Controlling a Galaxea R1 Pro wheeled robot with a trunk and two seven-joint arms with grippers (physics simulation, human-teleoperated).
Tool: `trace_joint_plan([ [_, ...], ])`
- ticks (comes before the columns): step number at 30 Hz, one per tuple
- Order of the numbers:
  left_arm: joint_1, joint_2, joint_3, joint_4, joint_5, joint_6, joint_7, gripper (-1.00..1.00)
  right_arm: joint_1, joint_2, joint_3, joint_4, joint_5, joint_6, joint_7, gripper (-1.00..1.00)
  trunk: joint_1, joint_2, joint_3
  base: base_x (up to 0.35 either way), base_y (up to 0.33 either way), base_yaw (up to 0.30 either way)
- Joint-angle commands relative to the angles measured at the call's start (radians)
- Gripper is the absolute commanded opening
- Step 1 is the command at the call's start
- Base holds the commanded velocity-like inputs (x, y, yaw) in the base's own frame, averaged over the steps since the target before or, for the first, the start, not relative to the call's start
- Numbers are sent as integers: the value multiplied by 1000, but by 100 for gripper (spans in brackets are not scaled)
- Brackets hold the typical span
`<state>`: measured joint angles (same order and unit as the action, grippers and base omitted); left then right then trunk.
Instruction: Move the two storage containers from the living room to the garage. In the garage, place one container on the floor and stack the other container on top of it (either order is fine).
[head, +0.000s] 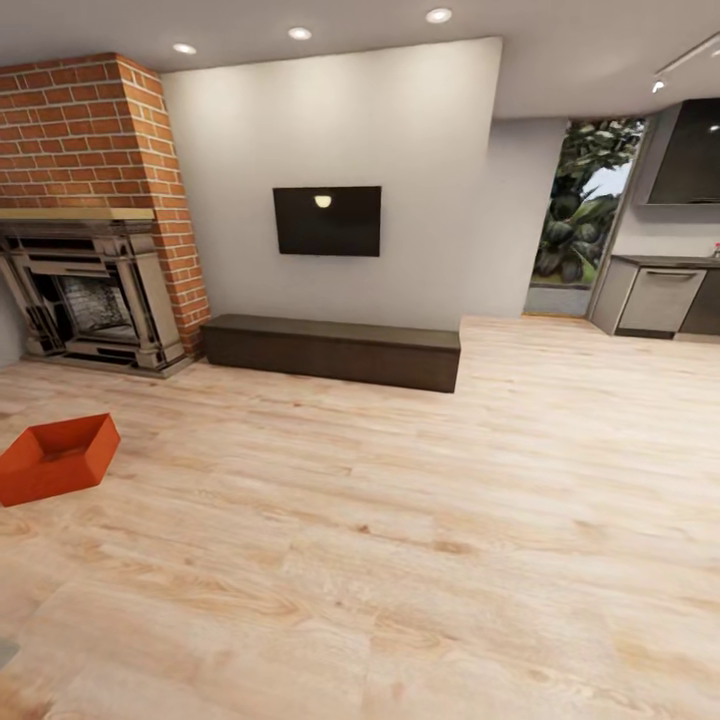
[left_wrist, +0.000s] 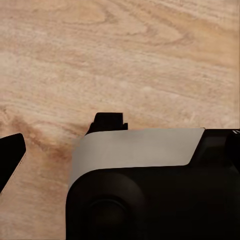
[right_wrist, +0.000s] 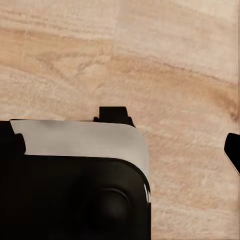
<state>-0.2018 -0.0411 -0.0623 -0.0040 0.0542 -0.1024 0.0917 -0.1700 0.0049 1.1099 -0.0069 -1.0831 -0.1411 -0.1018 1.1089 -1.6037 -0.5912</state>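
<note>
While end effectors face floor planks (left_wrist: 125, 55), storage container (head: 56, 457) sits apart

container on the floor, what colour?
Plain red-orange; the storage container shows best in the head view.

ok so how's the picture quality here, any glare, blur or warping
Head view: evenly lit, ceiling spotlights bright, one reflected as a glare spot on the TV; straight edges lean outward, wide-angle. Storage container sharp. Both wrist views: wood-plank floor softly blurred, no glare.
</note>
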Motion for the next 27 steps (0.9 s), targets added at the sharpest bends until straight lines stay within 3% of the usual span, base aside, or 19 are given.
trace_joint_plan([
  [1, -1, 0, -7, 1, 6, -3, 3, 100, 0, 0, 8, -1, -8, -2, -4, 100, 0, 0, -1, 323, 0, 0],
  [27, -1, 0, -7, 1, 6, -3, 3, 100, 0, 6, 10, -1, -12, 0, -4, 100, 0, 0, -1, 323, 0, 0],
])
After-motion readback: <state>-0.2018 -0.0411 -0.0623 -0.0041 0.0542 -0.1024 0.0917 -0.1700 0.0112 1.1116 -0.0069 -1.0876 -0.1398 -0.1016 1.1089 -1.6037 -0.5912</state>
